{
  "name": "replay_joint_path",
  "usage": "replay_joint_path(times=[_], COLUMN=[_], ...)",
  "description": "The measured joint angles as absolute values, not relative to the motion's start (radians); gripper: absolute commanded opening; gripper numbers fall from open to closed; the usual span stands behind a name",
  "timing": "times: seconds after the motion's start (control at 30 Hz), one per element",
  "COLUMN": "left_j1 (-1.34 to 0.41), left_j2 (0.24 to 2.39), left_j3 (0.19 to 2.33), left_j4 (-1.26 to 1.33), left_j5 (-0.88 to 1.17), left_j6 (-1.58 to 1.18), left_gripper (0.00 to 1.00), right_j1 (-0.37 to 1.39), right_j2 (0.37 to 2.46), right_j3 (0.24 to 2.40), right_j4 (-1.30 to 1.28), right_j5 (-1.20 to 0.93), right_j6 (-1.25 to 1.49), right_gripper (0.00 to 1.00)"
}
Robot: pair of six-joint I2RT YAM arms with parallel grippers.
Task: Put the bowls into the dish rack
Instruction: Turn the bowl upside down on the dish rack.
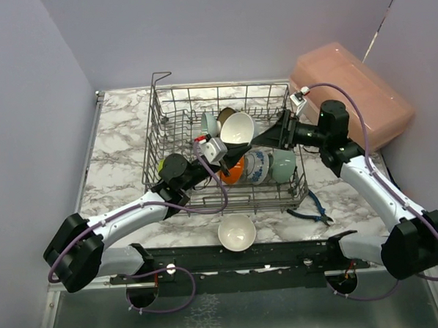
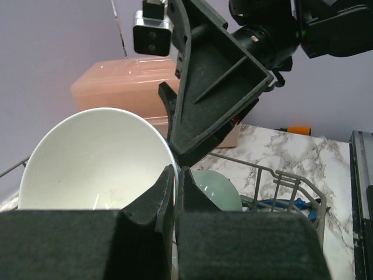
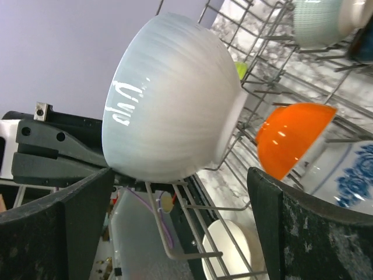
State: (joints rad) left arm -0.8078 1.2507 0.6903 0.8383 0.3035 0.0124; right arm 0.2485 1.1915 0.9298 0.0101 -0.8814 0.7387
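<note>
Over the middle of the dish rack, a white bowl hangs tilted on its side above the tines, not yet seated. The left gripper has its jaws pinched tight on the bowl's rim. The right gripper stands with its jaws spread wide to either side of the bowl's body, apparently not touching it.

Handling, as judged: the bowl looks glazed, stiff and slick, light enough for a rim pinch but liable to chip against wire. A hold across the wall near the foot would be steadier.

The left wrist and overhead views show the rim pinch. The right wrist view alone shows the bowl's outer wall and foot, with an orange bowl racked beyond. The overhead and right wrist views show a cream bowl on the table, just in front of the rack.
</note>
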Motion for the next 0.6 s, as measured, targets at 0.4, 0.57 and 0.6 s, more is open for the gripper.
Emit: replay_joint_path(times=[0.4,0.57,0.6], left_j1=[-0.827,-0.829,-0.829], left_j2=[1.229,1.23,1.232], left_j3=[0.659,0.659,0.66], left_j4=[0.842,0.822,0.818], left_j5=[0.337,0.349,0.35], left_j6=[0.049,0.069,0.075], left_gripper=[0.0,0.0,0.0], right_j1=[0.327,0.335,0.335], right_j2=[1.285,1.317,1.318], right_j3=[0.935,0.962,0.964], right_j4=[0.141,0.136,0.133], right_j5=[-0.869,-0.861,-0.861], right_j6=[0.835,0.841,0.841], right_gripper=[0.96,0.53,0.42])
